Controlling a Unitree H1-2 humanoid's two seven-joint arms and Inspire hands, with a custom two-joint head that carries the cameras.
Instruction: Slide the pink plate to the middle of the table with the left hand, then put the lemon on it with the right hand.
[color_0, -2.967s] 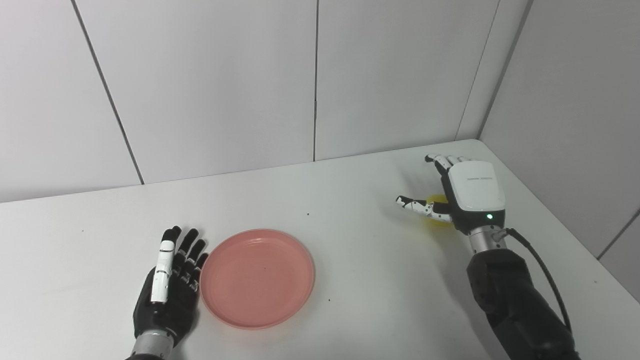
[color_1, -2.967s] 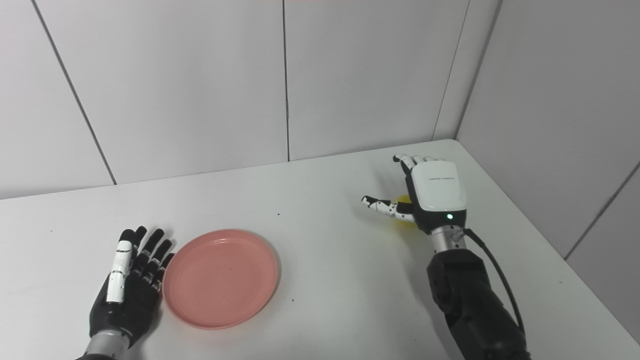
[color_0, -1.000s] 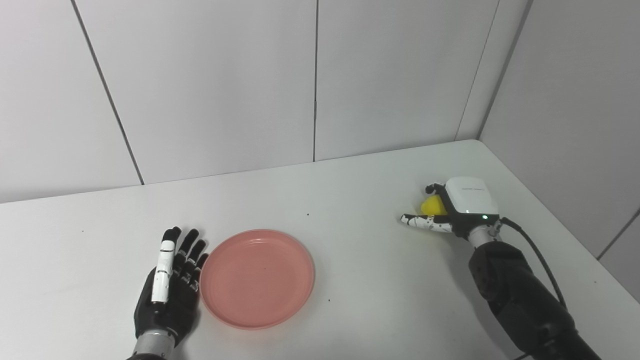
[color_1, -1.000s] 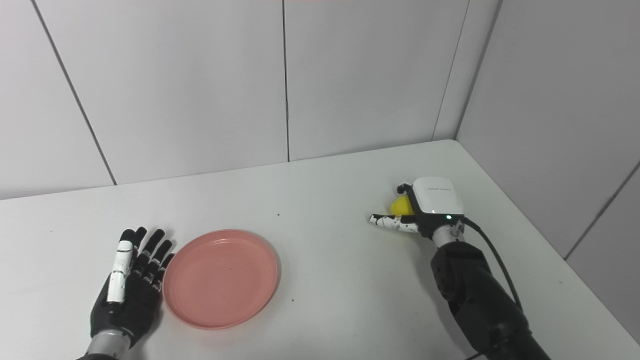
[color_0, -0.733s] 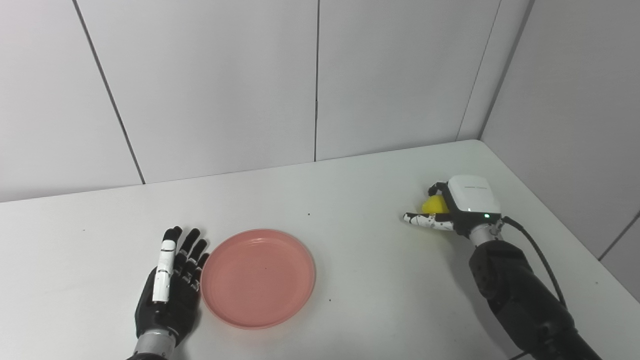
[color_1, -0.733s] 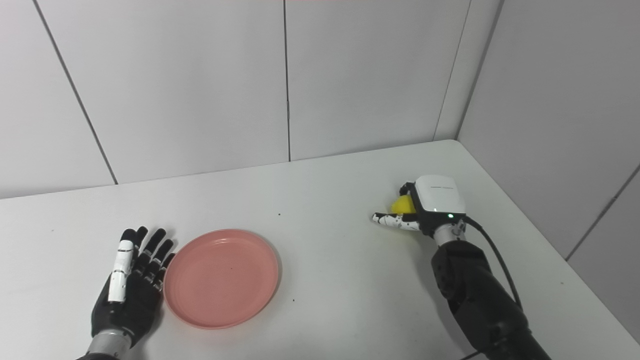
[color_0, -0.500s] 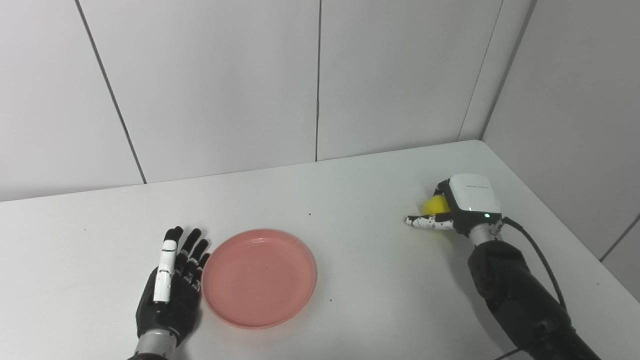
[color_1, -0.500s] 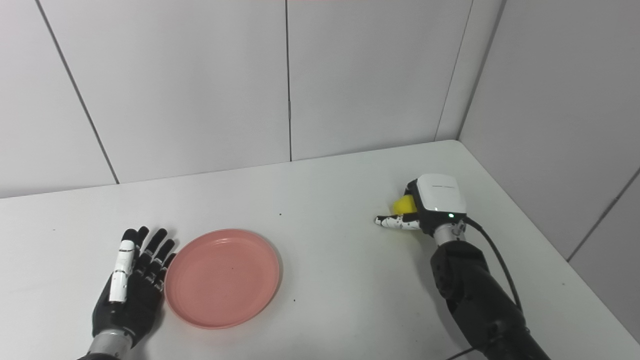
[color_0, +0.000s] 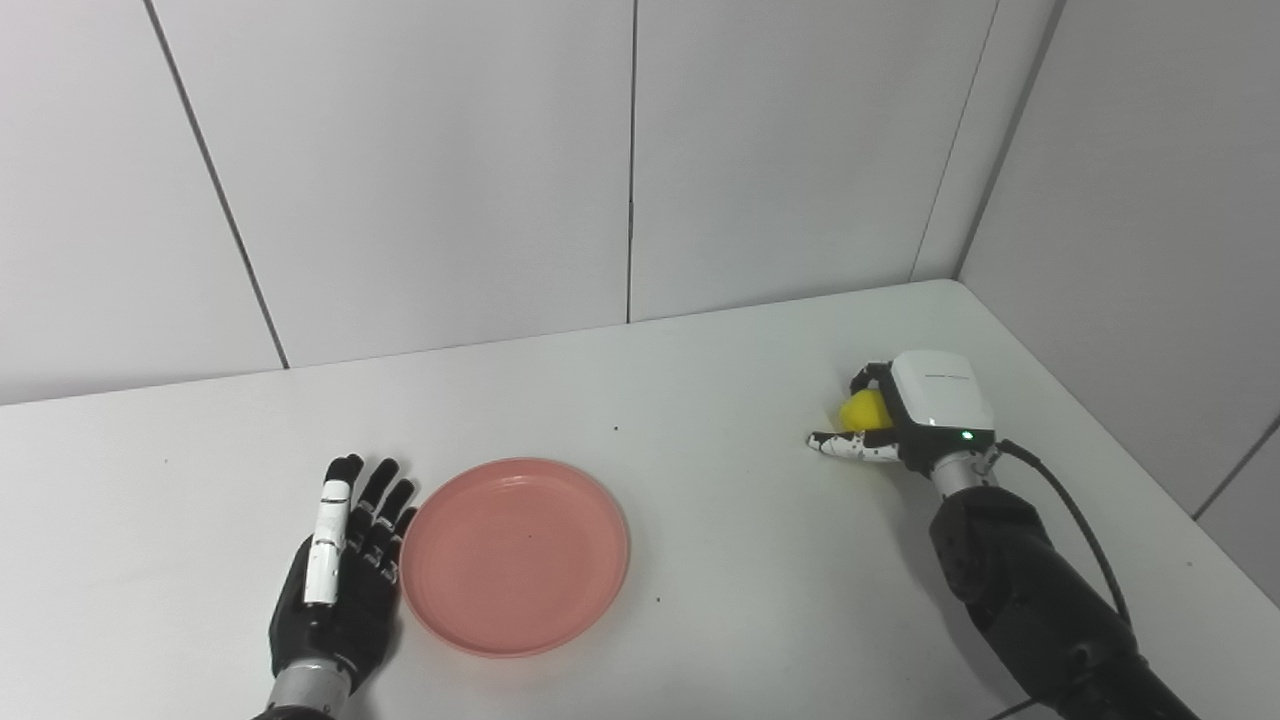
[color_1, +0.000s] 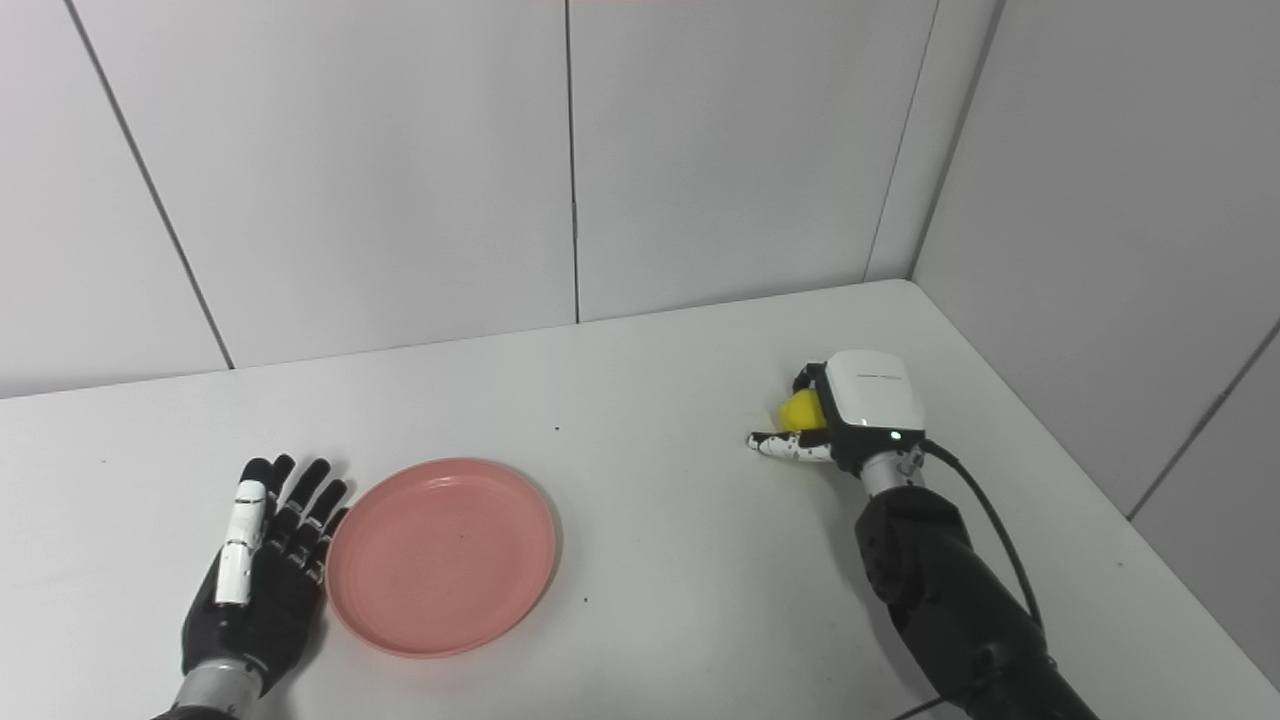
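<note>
White wall panels behind a white surface (color_0: 700, 560). From our left eye view, the right robot hand (color_0: 920, 415) has dropped over the lemon (color_0: 862, 411) near the right edge and curled its fingers round it since a few seconds ago, so we'd say the grasp is on and lifting comes next.

Right eye view: our left robot hand (color_1: 262, 570) lies flat, fingers spread, holding nothing, just beside the pink plate (color_1: 441, 556), which hasn't budged from near the front edge, left of centre.

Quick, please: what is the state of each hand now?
Left hand: open, flat beside the pink plate.
Right hand: shut on the lemon.
</note>
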